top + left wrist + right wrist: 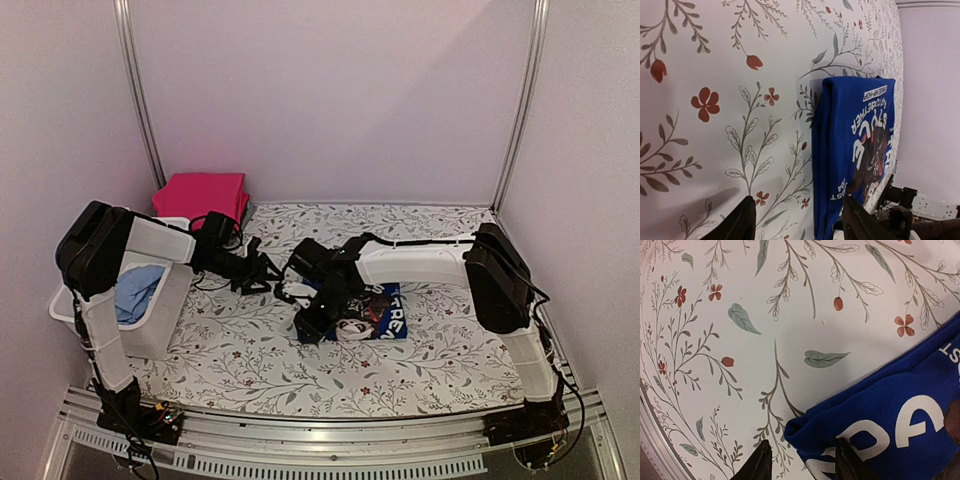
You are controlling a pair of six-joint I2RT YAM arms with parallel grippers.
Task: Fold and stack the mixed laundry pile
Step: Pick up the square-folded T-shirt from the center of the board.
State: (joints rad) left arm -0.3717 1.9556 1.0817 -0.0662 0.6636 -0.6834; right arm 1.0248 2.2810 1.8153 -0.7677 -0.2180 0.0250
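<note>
A folded blue item with white print (pixel 385 318) lies flat on the floral table, right of centre. My right gripper (pixel 308 328) hangs low at its left corner. In the right wrist view the right gripper (pixel 802 462) is open, straddling the corner of the blue item (pixel 890 420), with one fingertip (pixel 846 460) over the cloth and the other over bare table. My left gripper (pixel 268 272) hovers left of the item, open and holding nothing. Its wrist view shows the left gripper (pixel 800 222) above the long edge of the blue item (pixel 855 130). A folded pink-red garment (pixel 200 195) rests at the back left.
A white plastic basket (pixel 165 310) stands at the left table edge, under my left arm, with pale-blue cloth (pixel 140 290) inside. Pale walls close in the table at the back and on both sides. A metal rail runs along the near edge.
</note>
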